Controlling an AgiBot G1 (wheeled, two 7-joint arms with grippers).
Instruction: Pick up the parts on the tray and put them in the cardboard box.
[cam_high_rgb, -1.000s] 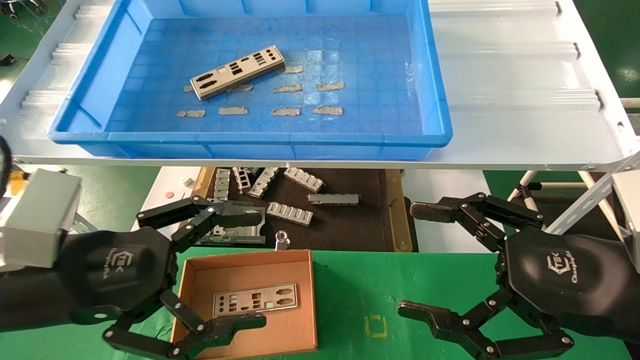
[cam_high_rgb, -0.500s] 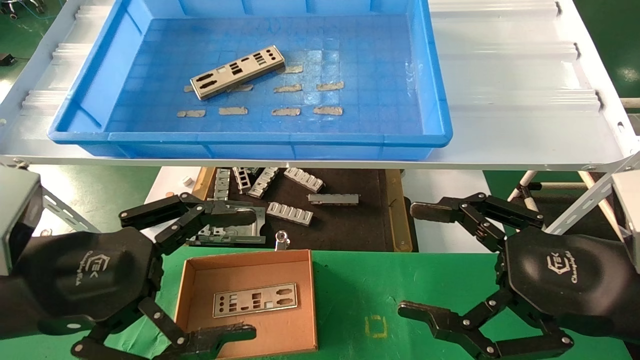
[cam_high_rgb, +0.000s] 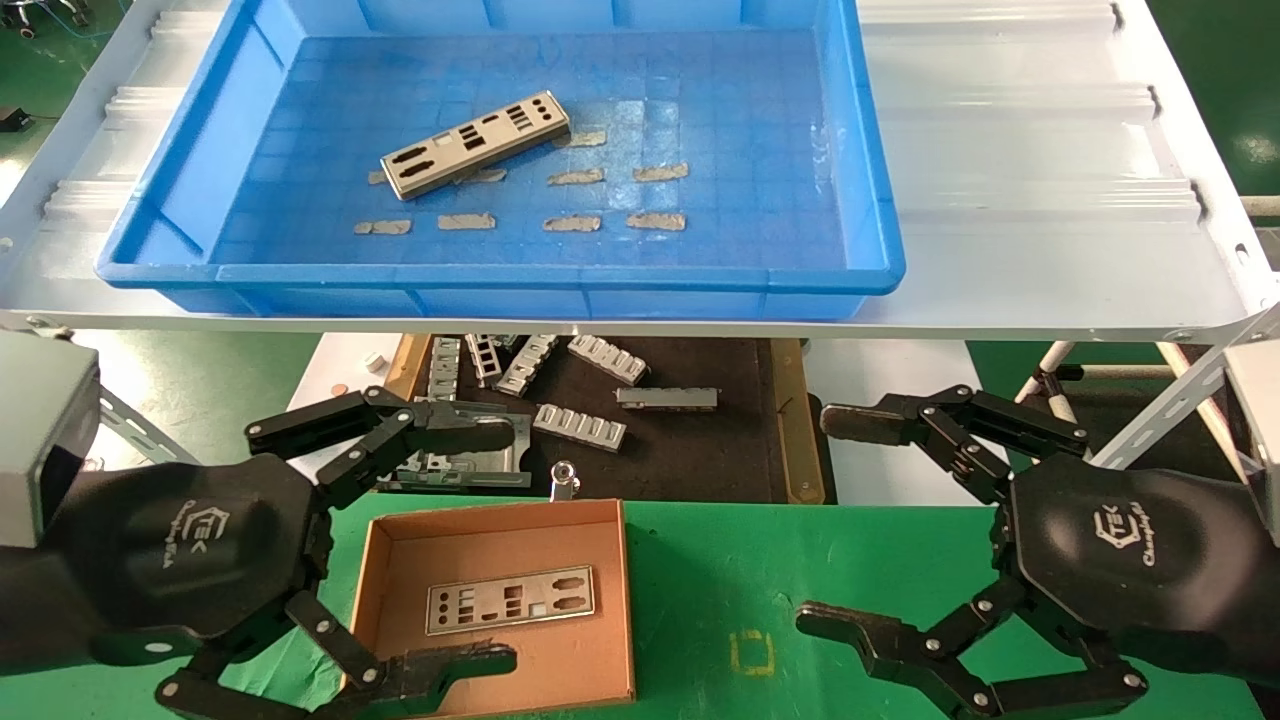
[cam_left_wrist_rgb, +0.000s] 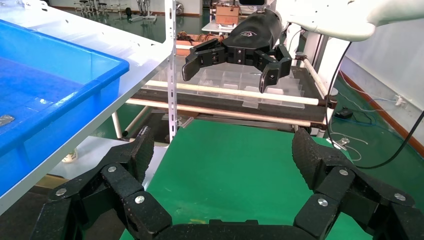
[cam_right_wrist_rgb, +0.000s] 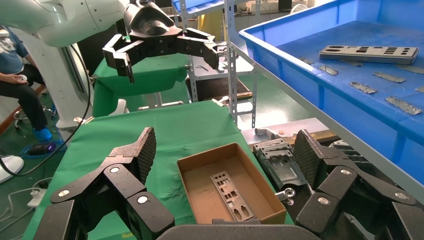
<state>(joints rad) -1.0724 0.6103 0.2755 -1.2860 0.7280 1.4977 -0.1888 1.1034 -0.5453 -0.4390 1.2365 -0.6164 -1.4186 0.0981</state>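
One silver-grey part lies slanted in the blue tray on the upper shelf; it also shows as the part in the right wrist view. A second part lies flat in the cardboard box on the green mat, seen too as the part inside the box. My left gripper hovers open at the box's left side, its fingers spanning the box, nothing held. My right gripper stands open and empty over the mat to the right of the box.
Tan tape scraps dot the tray floor. Below the white shelf sits a black wood-edged tray with ribbed grey brackets and a metal frame. Shelf legs stand at the right.
My left gripper has drawn back to the left and a little higher beside the box, still open. The right arm and both parts have not moved.
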